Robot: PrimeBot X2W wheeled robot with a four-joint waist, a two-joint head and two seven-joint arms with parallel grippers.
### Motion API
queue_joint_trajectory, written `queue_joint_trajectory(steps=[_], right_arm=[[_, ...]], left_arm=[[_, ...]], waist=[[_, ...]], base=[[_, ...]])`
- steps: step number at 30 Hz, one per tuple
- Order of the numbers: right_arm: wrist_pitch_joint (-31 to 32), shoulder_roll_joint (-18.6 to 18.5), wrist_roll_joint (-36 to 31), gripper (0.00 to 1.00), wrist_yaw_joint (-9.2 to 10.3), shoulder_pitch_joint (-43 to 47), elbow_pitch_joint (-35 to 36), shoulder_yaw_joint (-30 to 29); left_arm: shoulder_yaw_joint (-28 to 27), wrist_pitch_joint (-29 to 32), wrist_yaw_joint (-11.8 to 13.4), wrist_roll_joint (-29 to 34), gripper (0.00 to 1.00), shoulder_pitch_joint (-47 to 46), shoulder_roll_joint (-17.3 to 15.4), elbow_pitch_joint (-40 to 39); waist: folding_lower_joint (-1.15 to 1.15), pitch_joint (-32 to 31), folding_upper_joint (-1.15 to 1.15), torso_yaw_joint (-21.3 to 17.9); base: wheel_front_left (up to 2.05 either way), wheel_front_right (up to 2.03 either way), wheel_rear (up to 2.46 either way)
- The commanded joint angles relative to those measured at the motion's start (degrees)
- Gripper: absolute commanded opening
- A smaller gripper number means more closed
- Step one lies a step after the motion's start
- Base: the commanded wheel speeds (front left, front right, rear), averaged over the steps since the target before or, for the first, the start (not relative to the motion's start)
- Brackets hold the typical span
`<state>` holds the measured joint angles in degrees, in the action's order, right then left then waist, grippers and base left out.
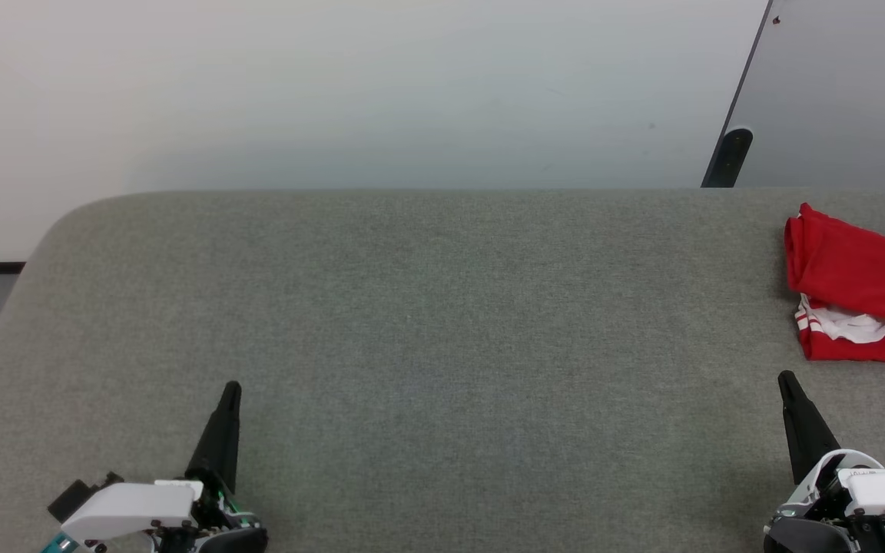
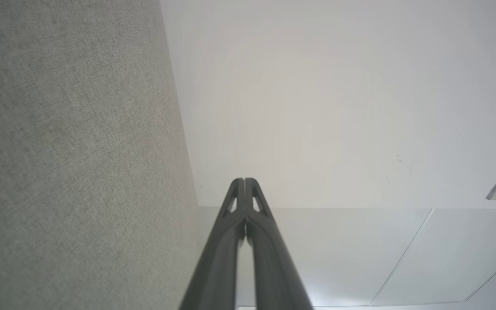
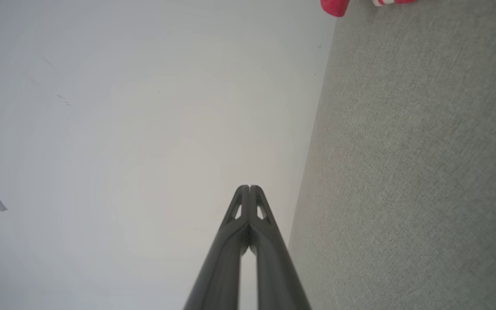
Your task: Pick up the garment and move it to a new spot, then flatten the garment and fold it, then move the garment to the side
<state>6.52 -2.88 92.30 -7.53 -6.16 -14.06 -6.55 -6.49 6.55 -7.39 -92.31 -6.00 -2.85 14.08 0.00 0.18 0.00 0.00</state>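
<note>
Head view showed the garment (image 1: 857,284) bundled, perhaps folded, at the right edge of the grey table (image 1: 442,307), partly cut off by the frame. The left gripper (image 1: 232,389) at lower left and the right gripper (image 1: 785,379) at lower right were pinched closed, holding nothing. A dark post (image 1: 733,157) stood behind the table, upper right.
</note>
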Motion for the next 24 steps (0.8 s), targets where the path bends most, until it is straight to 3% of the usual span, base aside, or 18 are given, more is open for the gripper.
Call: queue_joint_trajectory(steps=[1,24], right_arm=[[0.1,0.1,0.2,0.0,0.08,-0.2,0.0,-0.1],[0.1,0.1,0.2,0.0,0.08,-0.2,0.0,-0.1]], left_arm=[[-0.1,0.2,-0.2,-0.2,0.0,-0.6,0.1,0.0],[-0.1,0.2,-0.2,-0.2,0.0,-0.5,0.1,0.0]], waist=[[0.0,0.0,0.0,0.0],[0.0,0.0,0.0,0.0]], base=[[0.0,0.0,0.0],[0.0,0.0,0.0]])
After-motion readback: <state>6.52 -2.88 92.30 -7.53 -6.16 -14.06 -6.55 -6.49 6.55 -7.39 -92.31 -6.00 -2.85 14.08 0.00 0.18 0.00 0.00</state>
